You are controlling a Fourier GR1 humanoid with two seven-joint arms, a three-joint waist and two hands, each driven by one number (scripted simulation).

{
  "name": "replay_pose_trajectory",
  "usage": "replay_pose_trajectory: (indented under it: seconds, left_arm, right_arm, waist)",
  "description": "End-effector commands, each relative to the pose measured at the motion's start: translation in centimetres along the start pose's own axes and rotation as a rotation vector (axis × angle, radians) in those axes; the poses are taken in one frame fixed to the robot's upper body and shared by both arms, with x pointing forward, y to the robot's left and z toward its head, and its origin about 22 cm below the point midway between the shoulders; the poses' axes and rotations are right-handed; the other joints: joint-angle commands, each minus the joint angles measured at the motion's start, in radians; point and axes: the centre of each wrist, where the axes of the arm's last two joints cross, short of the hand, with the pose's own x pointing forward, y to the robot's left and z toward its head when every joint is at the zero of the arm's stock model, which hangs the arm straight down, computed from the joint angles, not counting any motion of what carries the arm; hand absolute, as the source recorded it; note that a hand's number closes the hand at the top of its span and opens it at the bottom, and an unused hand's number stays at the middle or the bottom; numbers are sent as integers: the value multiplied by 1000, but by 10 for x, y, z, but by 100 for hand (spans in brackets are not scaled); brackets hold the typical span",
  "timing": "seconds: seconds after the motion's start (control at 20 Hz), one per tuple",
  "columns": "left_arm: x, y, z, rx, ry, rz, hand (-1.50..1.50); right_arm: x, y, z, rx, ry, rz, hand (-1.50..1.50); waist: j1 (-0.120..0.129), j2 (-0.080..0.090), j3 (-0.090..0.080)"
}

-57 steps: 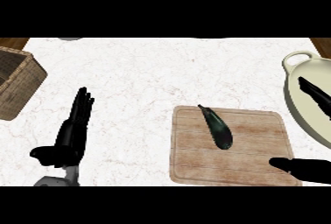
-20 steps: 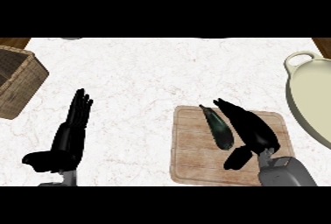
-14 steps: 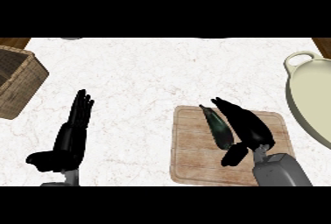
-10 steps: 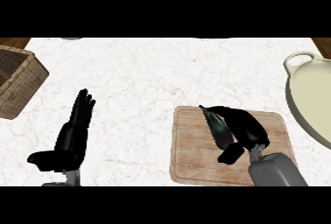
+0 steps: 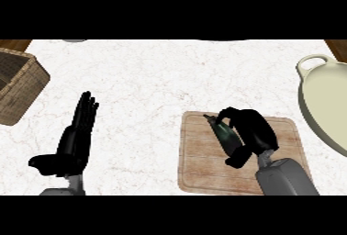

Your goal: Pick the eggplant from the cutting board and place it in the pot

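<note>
Only one eggplant (image 5: 222,133) — right hand (image 5: 252,133) around it, one cutting board (image 5: 203,160).

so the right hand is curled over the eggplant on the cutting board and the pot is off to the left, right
Not quite: the pot sits at the right edge of the counter, as the head view shows; a wicker basket is at the left. The rest holds: the right hand is curled over the eggplant on the cutting board.

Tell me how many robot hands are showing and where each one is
2. The left hand is held open over the counter, fingers straight, at the view's left. The right hand is over the cutting board, fingers curled round the eggplant.
</note>
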Motion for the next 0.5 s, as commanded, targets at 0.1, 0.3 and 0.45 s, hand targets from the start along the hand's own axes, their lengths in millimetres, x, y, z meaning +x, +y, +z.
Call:
replay_pose_trajectory:
  seconds: [0.1, 0.3, 0.45]
  left_arm:
    - [-2, 8, -2, -10, -20, -6, 0]
    - [6, -4, -3, -13, -22, 2, 0]
    - [4, -4, -3, -23, -39, -9, 0]
  right_arm:
    - [7, 0, -6, -92, -26, 42, 150]
    - [-43, -47, -27, -263, 388, -40, 150]
    - [-92, -77, -22, -363, 749, -67, 150]
  waist:
    - [2, 5, 4]
    - [25, 18, 5]
    - [25, 51, 2]
